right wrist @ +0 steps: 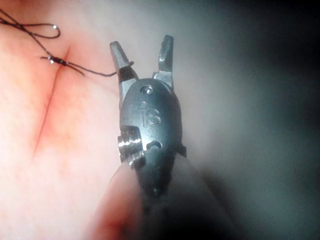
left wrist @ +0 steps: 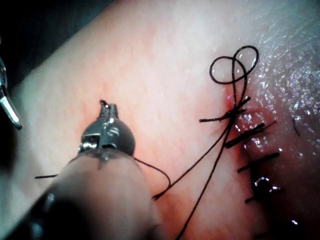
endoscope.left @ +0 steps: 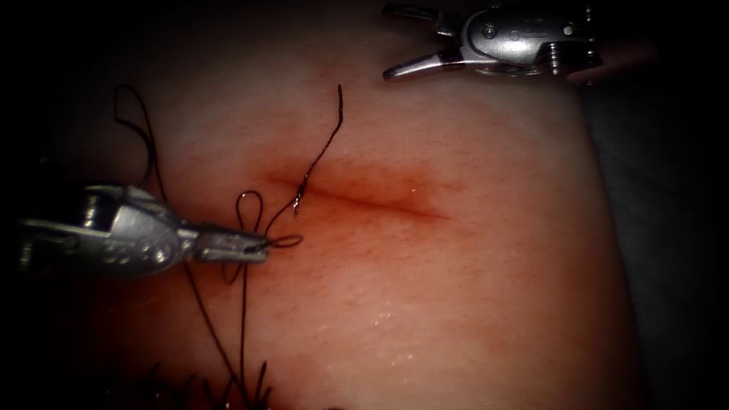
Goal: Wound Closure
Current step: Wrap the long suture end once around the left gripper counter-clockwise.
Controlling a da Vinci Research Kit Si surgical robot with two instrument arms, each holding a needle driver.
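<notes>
Thread (endoscope.left: 244, 228): dark suture lying left of the cut's left end, with small loops beside my left tool's tip; one strand rises to a knot (endoscope.left: 301, 190) at the cut's left end, and a free tail runs up past it.
Left tool (endoscope.left: 262, 244): my jaws are closed on the thread just left of the cut; no needle in them.
Cut (endoscope.left: 380, 203): a thin reddish line in the tissue (endoscope.left: 471, 304), running right from the knot, its edges lying together.
Right tool (endoscope.left: 395, 42): my jaws stand wide apart and hold nothing, well above and right of the cut.
Needle: I cannot find it.
Handling, as I judge it: keep the grip on the thread at the jaw tips and keep the strand low along the tissue, so the knot is not lifted off the cut.
Left wrist view adds: finished cross-stitches (left wrist: 252, 150) in a row beyond the knot, and the loops (left wrist: 235, 65) seen plainly.
Right wrist view adds: the free tail (right wrist: 95, 72) reaching just beside one open jaw; touching or not, I cannot tell.
</notes>
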